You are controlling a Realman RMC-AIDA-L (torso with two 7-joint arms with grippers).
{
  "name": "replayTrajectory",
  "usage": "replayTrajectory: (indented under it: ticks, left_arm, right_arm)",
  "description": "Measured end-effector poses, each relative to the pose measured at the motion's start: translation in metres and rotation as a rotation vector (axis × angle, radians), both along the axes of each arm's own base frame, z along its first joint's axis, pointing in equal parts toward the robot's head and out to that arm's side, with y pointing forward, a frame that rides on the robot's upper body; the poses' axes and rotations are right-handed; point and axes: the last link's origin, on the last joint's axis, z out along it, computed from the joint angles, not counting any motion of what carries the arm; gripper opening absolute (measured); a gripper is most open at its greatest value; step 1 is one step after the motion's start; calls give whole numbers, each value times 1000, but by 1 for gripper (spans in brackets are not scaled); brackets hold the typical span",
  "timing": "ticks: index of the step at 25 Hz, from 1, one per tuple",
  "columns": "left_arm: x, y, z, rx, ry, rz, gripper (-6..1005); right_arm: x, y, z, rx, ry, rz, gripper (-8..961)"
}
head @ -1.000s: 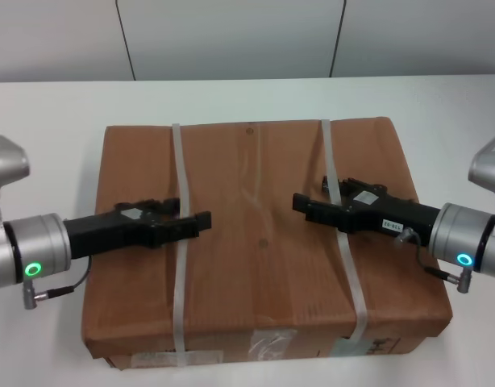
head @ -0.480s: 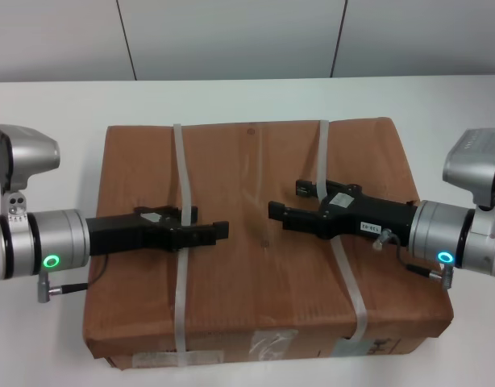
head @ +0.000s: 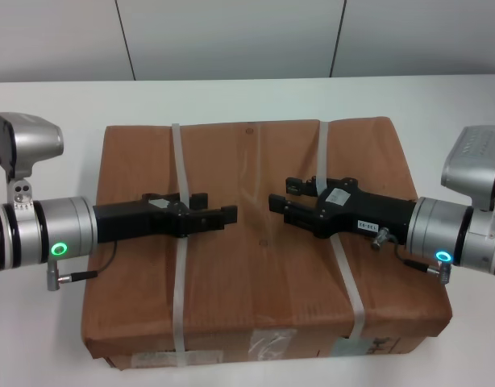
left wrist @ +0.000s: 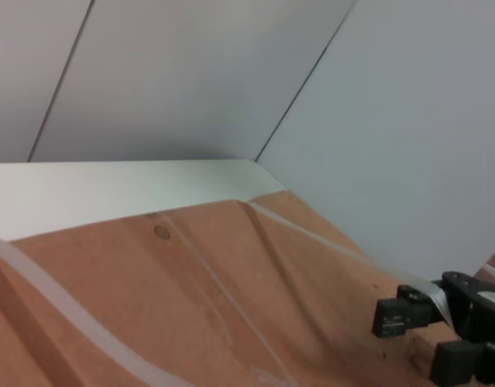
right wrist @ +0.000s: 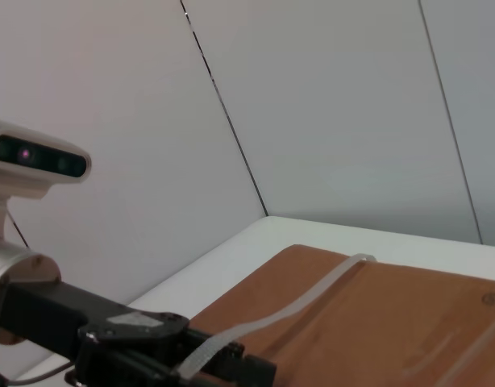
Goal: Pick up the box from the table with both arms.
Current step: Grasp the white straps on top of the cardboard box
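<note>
The box is a large flat brown-paper parcel lying on the white table. Two whitish straps cross it, one on the left and one on the right, and white labels are on its near side. My left gripper lies low over the box top, reaching past the left strap toward the middle. My right gripper lies the same way across the right strap. Their tips face each other, a small gap apart. The right gripper shows in the left wrist view, the left gripper in the right wrist view.
The table extends beyond the box on the left, right and far sides. A grey panelled wall stands behind the table's far edge. The box's near side sits close to the lower edge of the head view.
Both grippers have slid inward over the box top toward its middle, and the gap between their tips has narrowed. The box has not moved.
</note>
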Motion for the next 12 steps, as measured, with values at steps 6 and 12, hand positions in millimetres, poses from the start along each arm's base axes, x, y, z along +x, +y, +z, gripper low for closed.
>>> replayTrajectory:
  ticks: [6,12]
  left_arm:
    - [1,0,0,3,-3,-1,755]
    - [0,0,0,6,0,-2,414]
  right_arm:
    - [1,-1,0,26,-24,39,479]
    - [3,-6,-4,67,-45,81,447]
